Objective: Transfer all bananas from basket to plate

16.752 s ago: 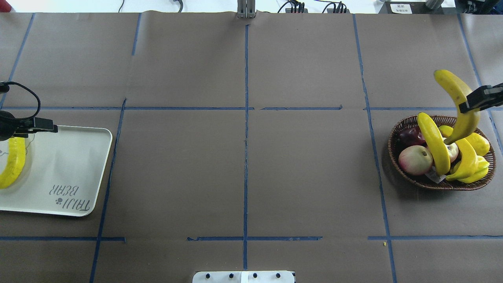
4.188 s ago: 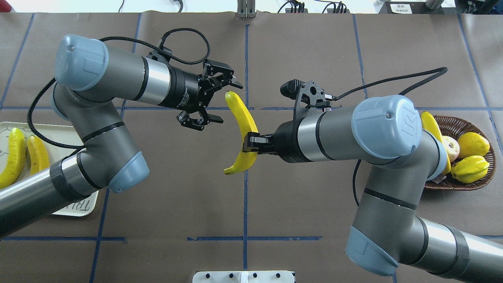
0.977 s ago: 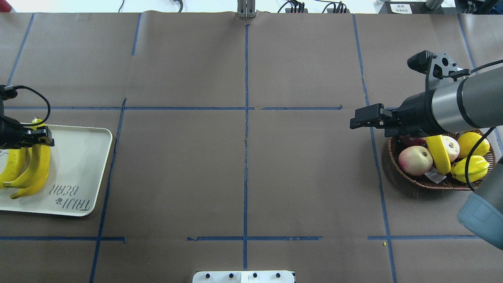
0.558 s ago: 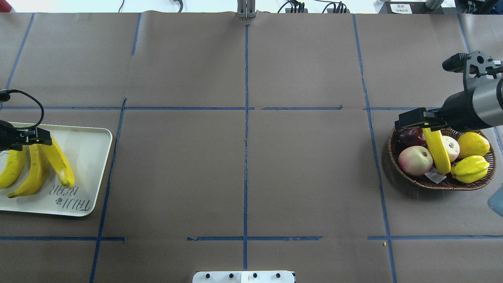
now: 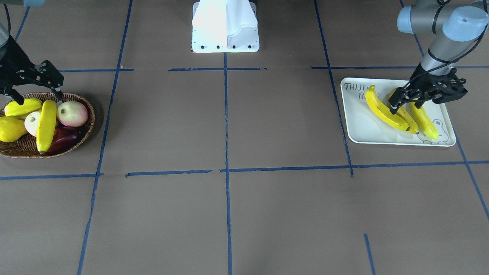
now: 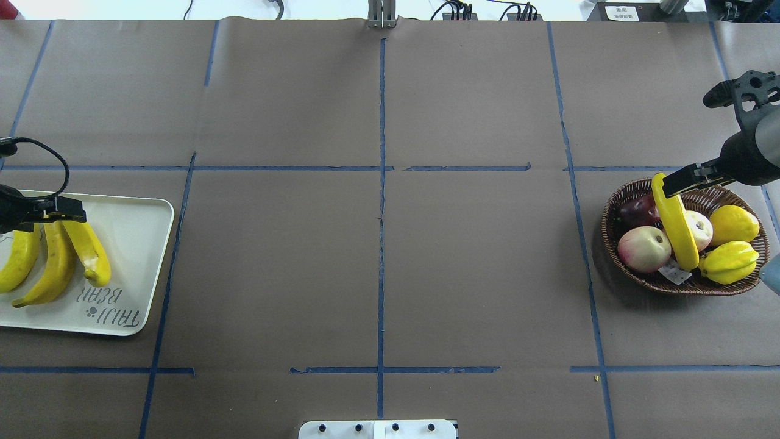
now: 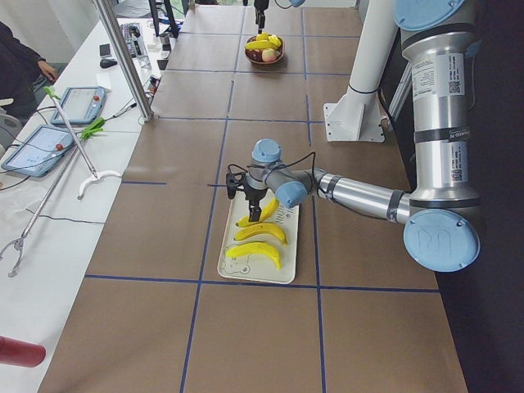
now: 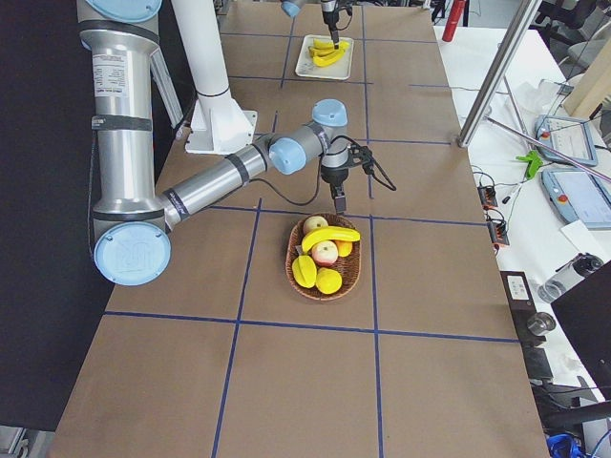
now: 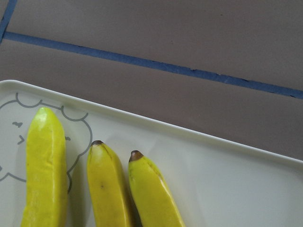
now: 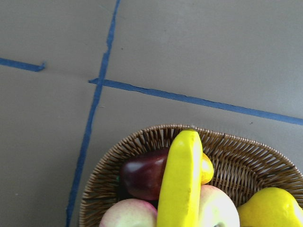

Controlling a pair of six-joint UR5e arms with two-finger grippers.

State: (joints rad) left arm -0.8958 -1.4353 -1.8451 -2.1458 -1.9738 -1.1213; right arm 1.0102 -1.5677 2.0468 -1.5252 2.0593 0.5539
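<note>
Three bananas (image 6: 52, 262) lie side by side on the white plate (image 6: 134, 256), and their far ends show in the left wrist view (image 9: 106, 184). My left gripper (image 5: 407, 101) hovers open just above those ends, holding nothing. A fourth banana (image 6: 676, 225) lies propped across the other fruit in the wicker basket (image 6: 670, 286), its upper end at the far rim (image 10: 182, 184). My right gripper (image 5: 36, 97) is open at that rim, its fingers spread above the banana's upper end.
The basket also holds a pink apple (image 6: 644, 249), a dark red fruit (image 6: 637, 212), a stubby yellow fruit (image 6: 734, 224) and a ridged yellow-green fruit (image 6: 728, 262). The robot's white base (image 5: 225, 26) stands mid-table. Brown paper with blue tape lines lies between plate and basket.
The left gripper has stayed open above the third banana, which still lies flat beside the other two. The right gripper has opened and come down towards the banana's upper end.
</note>
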